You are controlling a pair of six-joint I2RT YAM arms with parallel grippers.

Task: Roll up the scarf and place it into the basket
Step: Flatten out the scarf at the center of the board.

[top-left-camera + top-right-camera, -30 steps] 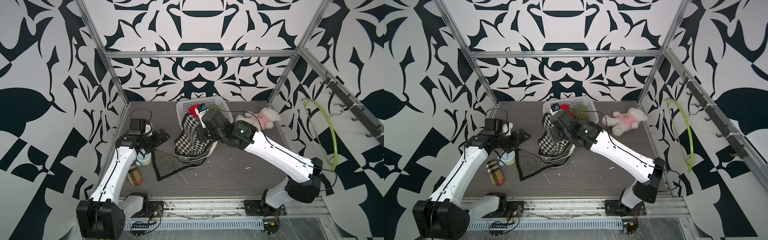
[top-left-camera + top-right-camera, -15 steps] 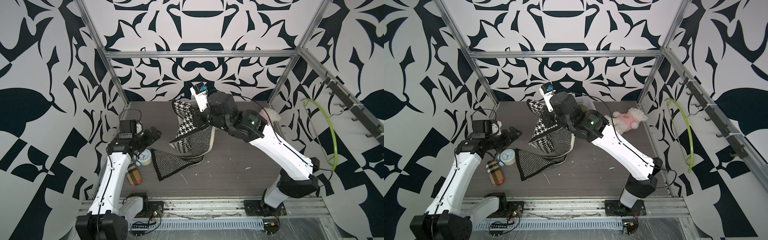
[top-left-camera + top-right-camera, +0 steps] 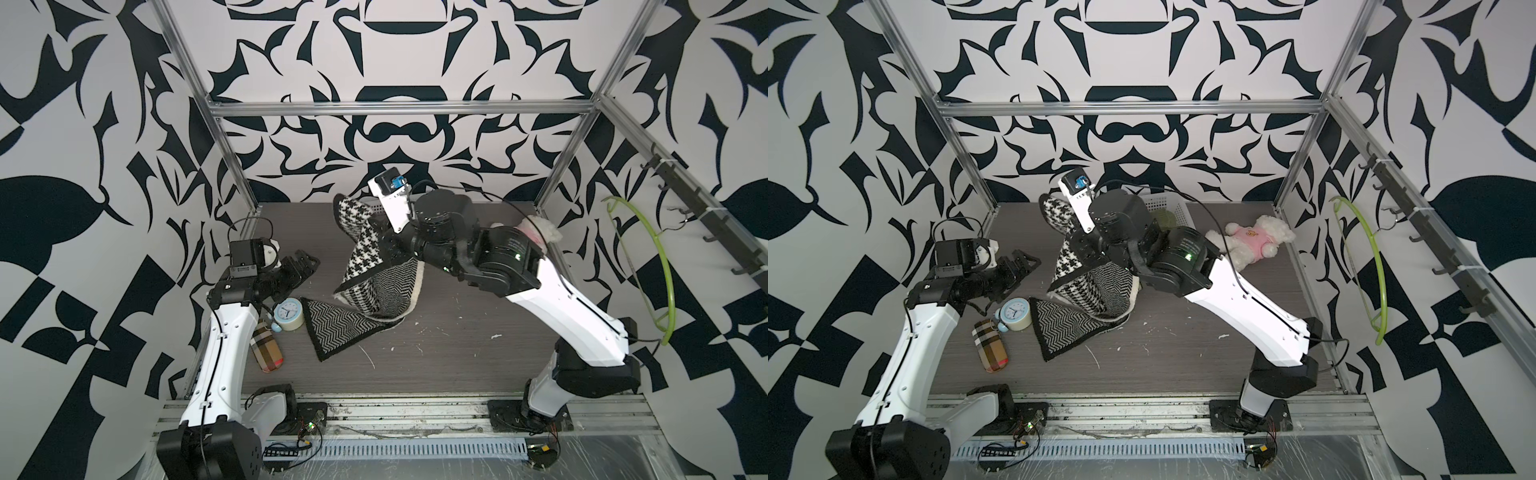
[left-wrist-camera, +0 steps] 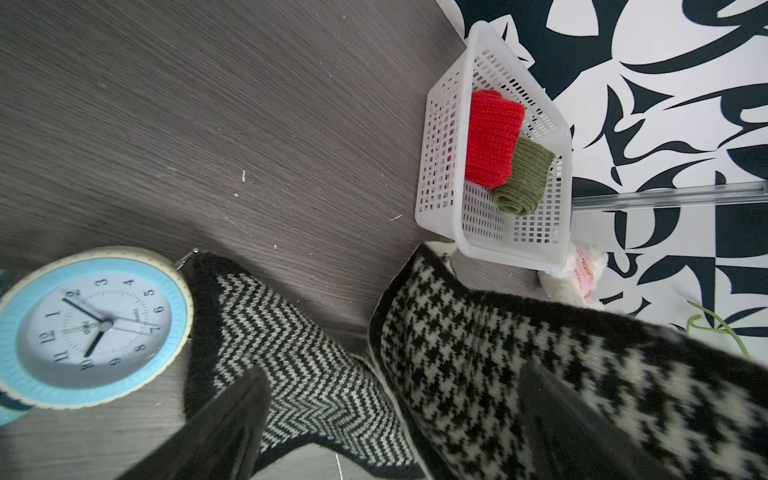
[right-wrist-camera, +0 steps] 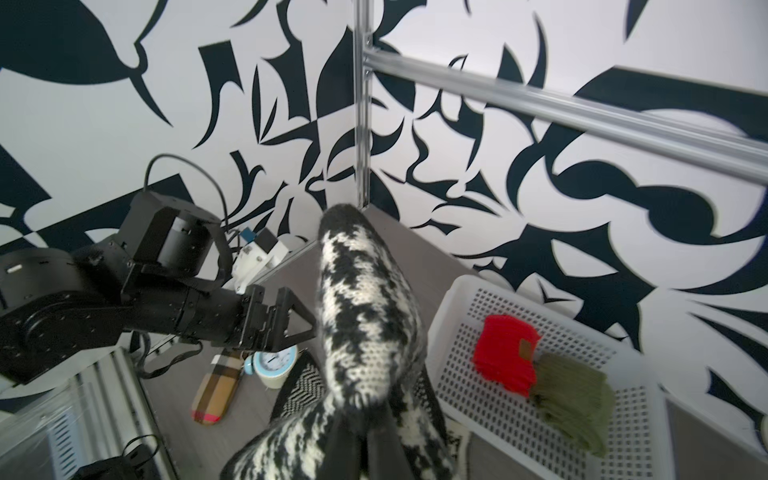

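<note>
A black-and-white scarf [image 3: 365, 257], houndstooth on one face and herringbone on the other, hangs from my right gripper [image 3: 390, 245], which is shut on its upper fold. The top loop [image 5: 361, 299] stands above the right gripper [image 5: 363, 419], and the lower end [image 3: 1067, 328] lies on the table. My left gripper [image 3: 301, 266] is open, left of the hanging scarf [image 4: 457, 353] and apart from it. The white perforated basket [image 4: 498, 245] stands at the back wall, mostly hidden by the right arm in both top views, with a corner [image 3: 1167, 203] showing.
A red roll [image 4: 492, 137] and a green roll [image 4: 523, 178] lie in the basket. A blue alarm clock [image 3: 286, 313] and a plaid case [image 3: 266, 349] sit under the left arm. A plush bear [image 3: 1254, 243] lies back right. A green hanger [image 3: 660, 266] hangs on the right wall.
My right gripper has risen with the scarf, pulling most of it off the table. My left gripper has drawn back to the left, away from the scarf, and stays open.
</note>
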